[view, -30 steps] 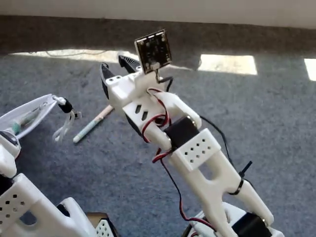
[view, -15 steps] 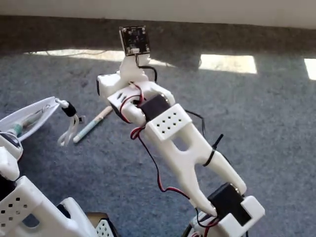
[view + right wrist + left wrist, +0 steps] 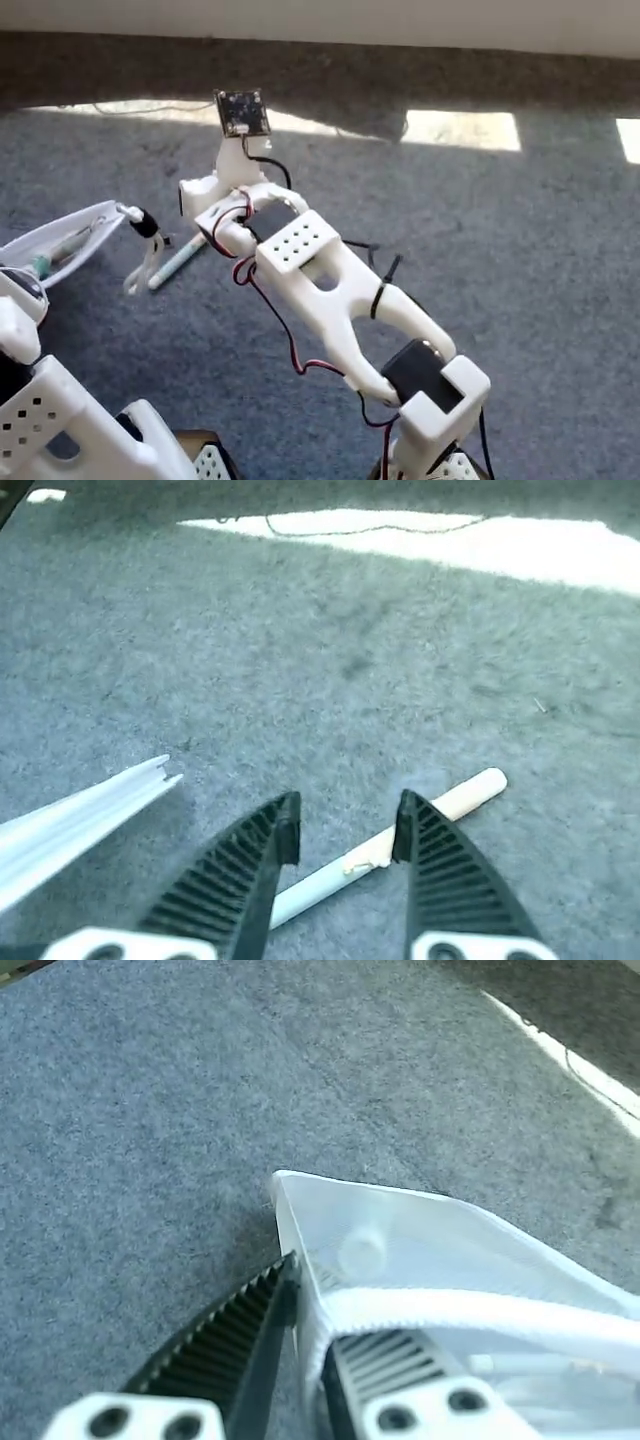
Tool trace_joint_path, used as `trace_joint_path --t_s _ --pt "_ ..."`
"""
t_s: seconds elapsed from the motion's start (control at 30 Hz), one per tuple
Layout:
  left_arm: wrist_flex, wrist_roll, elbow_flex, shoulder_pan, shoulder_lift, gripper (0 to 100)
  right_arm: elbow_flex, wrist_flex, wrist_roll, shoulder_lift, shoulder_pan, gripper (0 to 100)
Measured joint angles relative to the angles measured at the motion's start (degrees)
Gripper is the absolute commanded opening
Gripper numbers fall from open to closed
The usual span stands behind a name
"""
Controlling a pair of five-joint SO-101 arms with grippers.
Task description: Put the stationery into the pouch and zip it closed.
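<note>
Two arms, one pouch, one loose pen, on grey carpet (image 3: 520, 260).

1. Left arm (image 3: 40, 410): white, at the near left corner of the high view. The left gripper (image 3: 300, 1285) has its black ribbed jaws pressed together on the rim of the pouch, pinching the fabric just beside one corner.

2. Pouch (image 3: 430, 1250): white and see-through, lying at the left of the high view (image 3: 60, 235) with its mouth gaping. A slim item with a green part (image 3: 45, 262) lies inside it; in the left wrist view a small round shape (image 3: 360, 1252) shows through the fabric (what it is cannot be told). One pointed end of the pouch also shows in the right wrist view (image 3: 80, 820).

3. Strap (image 3: 140, 265): a white loop on a black fitting at the pouch's right end, hanging down to the carpet just beside the pen.

4. Pen (image 3: 178, 262): pale barrel with a cream end, lying slantwise on the carpet outside the pouch, between the pouch and the right arm. In the right wrist view (image 3: 450, 798) it runs across under the jaws.

5. Right arm (image 3: 320, 285): white with red and black wires, stretched from the near right toward the pen. The right gripper (image 3: 347, 812) has its jaws spread apart, both above the barrel, gripping nothing.

6. Background: a bright sunlit strip (image 3: 460, 130) along the carpet's far edge, with a thin cable (image 3: 350, 527) lying across it.
</note>
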Motion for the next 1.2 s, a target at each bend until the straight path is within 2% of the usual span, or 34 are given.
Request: trace_joint_path --t_s 0.3,0.73,1.2 --pt "0.0 0.0 0.5 -0.2 -0.1 1 -2.6 -0.3 -5.8 6.6 -0.7 14.9" --pt "0.0 0.0 2.6 -0.1 -0.1 1 -5.9 -0.3 -6.2 14.9 -0.9 14.9" --pt "0.0 0.0 2.6 -0.1 -0.1 1 -21.4 -1.0 -9.5 30.6 1.3 14.8"
